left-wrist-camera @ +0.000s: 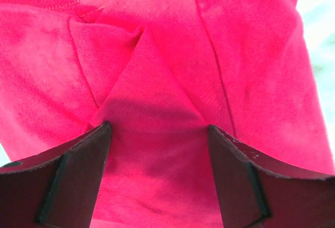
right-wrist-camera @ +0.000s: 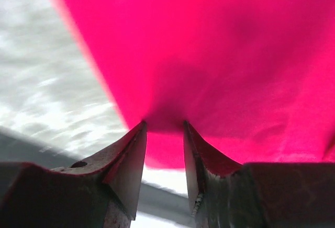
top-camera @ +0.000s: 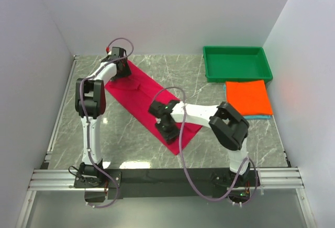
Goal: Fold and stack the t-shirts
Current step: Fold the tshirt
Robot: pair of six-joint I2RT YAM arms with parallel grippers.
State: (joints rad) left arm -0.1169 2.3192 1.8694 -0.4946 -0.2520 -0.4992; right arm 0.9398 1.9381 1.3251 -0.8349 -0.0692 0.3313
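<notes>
We are looking down on a grey marble table that plain white walls are closing in on three sides. We are taking the green tray at the far right as our mark.

Far to the tray's left and about level with it, the left gripper is hovering over the far end of the crimson-pink t-shirt. In its wrist view its jaws are standing wide apart, and the cloth is rising in a small peaked fold between them. We are seeing no pinch there, though the fingertips may be brushing the fabric.

The shirt is lying as a long band, running diagonally toward the near side, left of the tray and well apart from it.

The right gripper is sitting at the band's near end, to the tray's near left. Its jaws are standing only narrowly apart and are pinching the shirt's edge, the cloth gathering into the gap between them.

Just in front of the tray, the bright orange t-shirt is lying folded square. It is resting on the teal t-shirt, of which only a strip is showing along the near edge.
</notes>
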